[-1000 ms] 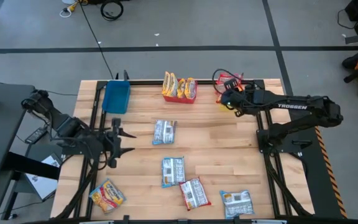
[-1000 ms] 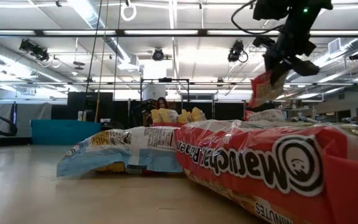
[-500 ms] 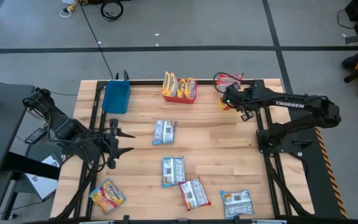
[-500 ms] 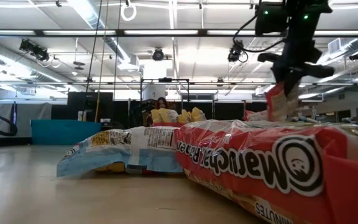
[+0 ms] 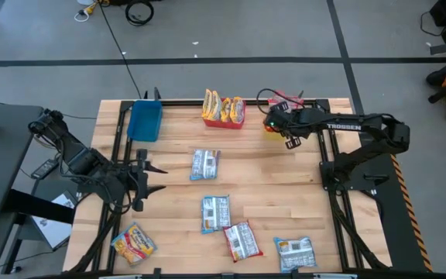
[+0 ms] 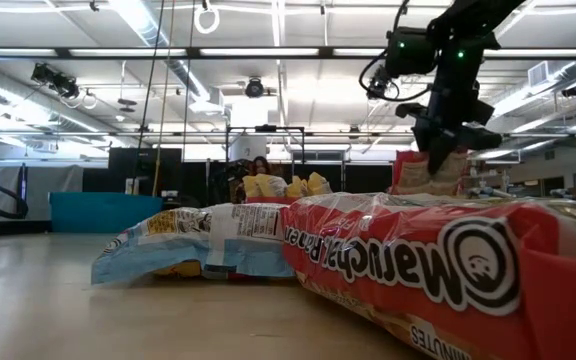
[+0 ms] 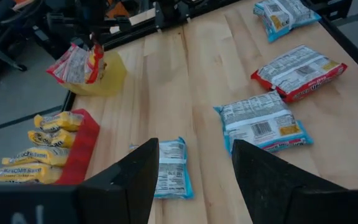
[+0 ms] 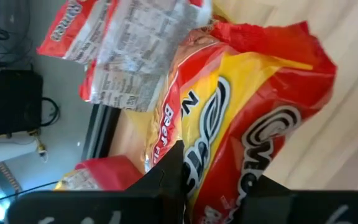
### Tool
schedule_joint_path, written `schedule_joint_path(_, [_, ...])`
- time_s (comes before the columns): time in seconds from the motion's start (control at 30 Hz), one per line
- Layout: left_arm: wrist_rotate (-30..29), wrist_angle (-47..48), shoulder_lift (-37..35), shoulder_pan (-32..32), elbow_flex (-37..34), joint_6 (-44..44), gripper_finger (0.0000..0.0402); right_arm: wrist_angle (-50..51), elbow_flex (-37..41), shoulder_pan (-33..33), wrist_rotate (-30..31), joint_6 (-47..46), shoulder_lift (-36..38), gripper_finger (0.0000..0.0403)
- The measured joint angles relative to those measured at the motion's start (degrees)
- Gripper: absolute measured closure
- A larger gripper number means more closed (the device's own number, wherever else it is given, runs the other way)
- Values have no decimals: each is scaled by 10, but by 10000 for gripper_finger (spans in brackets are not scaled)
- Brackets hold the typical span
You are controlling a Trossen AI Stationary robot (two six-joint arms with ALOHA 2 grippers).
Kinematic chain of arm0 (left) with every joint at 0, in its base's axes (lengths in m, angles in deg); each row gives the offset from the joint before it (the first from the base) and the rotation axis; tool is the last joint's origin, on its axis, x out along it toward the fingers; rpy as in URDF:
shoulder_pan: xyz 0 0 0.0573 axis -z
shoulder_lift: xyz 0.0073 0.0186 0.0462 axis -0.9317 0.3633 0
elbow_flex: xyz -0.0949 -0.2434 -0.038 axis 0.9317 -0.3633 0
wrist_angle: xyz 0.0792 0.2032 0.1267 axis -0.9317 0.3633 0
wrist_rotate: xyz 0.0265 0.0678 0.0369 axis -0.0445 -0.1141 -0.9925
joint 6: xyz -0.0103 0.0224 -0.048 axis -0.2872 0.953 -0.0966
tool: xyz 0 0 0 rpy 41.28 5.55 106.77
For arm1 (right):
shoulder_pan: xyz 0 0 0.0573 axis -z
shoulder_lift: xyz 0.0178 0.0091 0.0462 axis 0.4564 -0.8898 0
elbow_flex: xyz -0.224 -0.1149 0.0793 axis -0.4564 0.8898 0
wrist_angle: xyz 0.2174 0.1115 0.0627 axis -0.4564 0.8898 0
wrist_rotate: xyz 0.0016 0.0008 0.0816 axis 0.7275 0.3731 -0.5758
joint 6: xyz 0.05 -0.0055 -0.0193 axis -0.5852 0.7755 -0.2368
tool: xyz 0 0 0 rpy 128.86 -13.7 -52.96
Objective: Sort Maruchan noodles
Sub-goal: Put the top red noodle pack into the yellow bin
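A red-and-white noodle packet hangs clamped in the right gripper over the yellow bin.

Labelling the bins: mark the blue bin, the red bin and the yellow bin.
blue bin [image 5: 144,122], high view, its bare floor.
red bin [image 5: 235,122], high view, its near wall.
yellow bin [image 7: 107,79], left wrist view, its outer side wall.

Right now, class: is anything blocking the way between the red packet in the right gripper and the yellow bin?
Nothing visible does. The right gripper holds the red packet right over the yellow bin, which already holds red packets.
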Motion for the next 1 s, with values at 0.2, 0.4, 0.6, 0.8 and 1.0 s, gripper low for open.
schedule_joint_path(0.2, [0, -2, 0, 0, 0, 5, 194, 32, 0, 6, -5, 1, 3, 343])
schedule_joint_path(0.4, [0, 0, 0, 0, 0, -1, 194, 135, 0, 9, -28, -2, 9, 343])
schedule_joint_path(0.6, [0, -3, 0, 0, 0, -3, 194, 164, 5, 25, -36, 11, 9, 343])
schedule_joint_path(0.8, [0, -3, 0, 0, 0, -13, 194, 111, 50, 51, -62, 44, 10, 343])
schedule_joint_path(1.0, [0, -3, 0, 0, 0, -8, 194, 57, 77, 84, -69, 83, 10, 340])
